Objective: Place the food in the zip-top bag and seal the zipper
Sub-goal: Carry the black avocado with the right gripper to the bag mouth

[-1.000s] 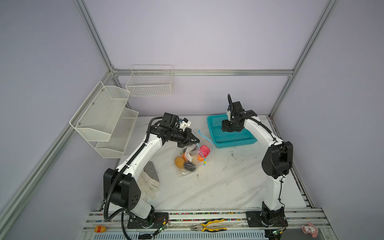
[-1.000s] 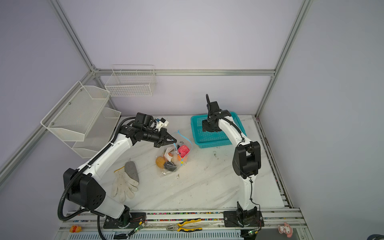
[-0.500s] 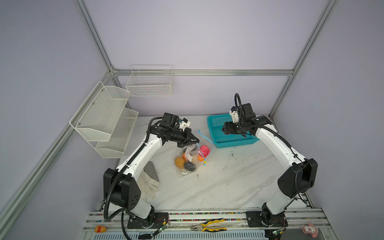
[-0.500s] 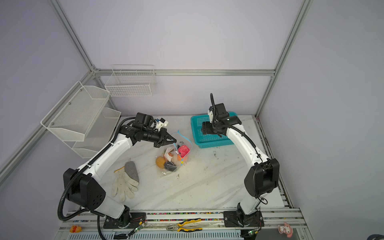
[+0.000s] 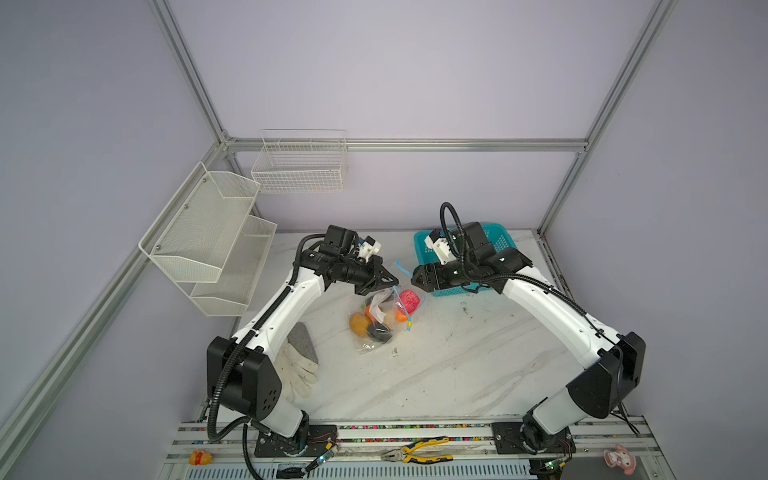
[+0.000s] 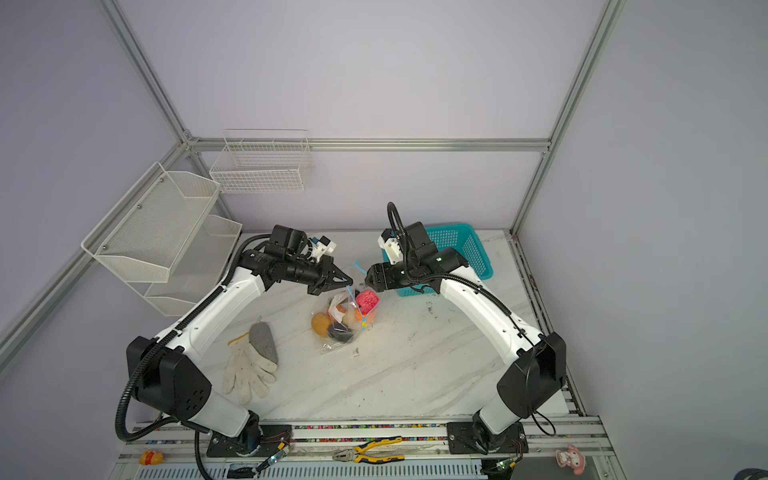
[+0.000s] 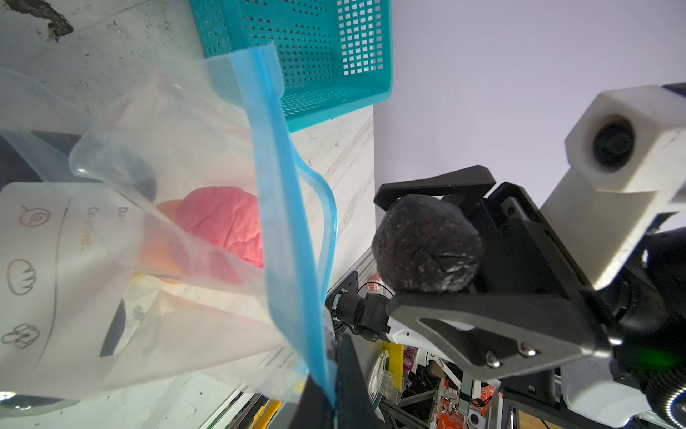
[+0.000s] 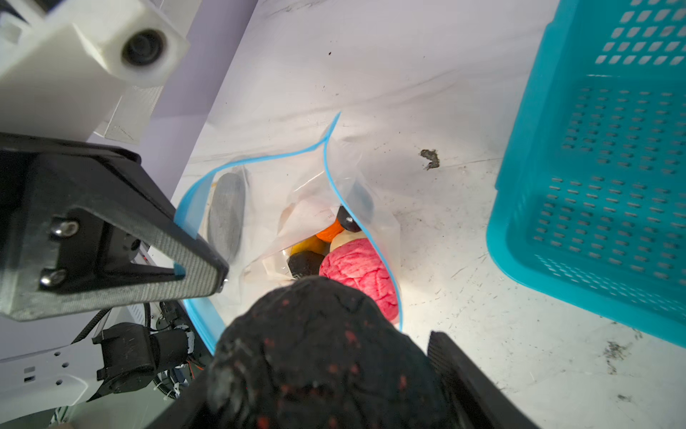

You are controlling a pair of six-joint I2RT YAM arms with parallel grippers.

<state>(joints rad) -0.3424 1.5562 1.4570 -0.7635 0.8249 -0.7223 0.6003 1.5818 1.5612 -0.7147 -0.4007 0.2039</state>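
item: zip-top bag (image 5: 380, 316), limp, slippery film i judge, just beside the teal basket (image 5: 503, 240). my left end effector (image 5: 392, 284) pinches its zipper (image 7: 282, 208), the best hold. my right end effector (image 5: 415, 279) grips the dark food (image 7: 427, 249), likely light, near the basket.

dark food (image 8: 323, 356) cut off at view edge; bag label (image 7: 55, 260) print blurred; basket (image 8: 594, 185) cropped

**Robot lab cell**

Walled by aluminium frame (image 5: 195, 83) and plain lilac panels (image 5: 395, 62). Fitted with two arms (image 5: 286, 307) bolted to a slotted rail (image 5: 469, 441) at a scuffed marble-look table (image 5: 457, 365), wire baskets (image 5: 301, 166) on the walls, pliers (image 5: 415, 451) lying on the rail.
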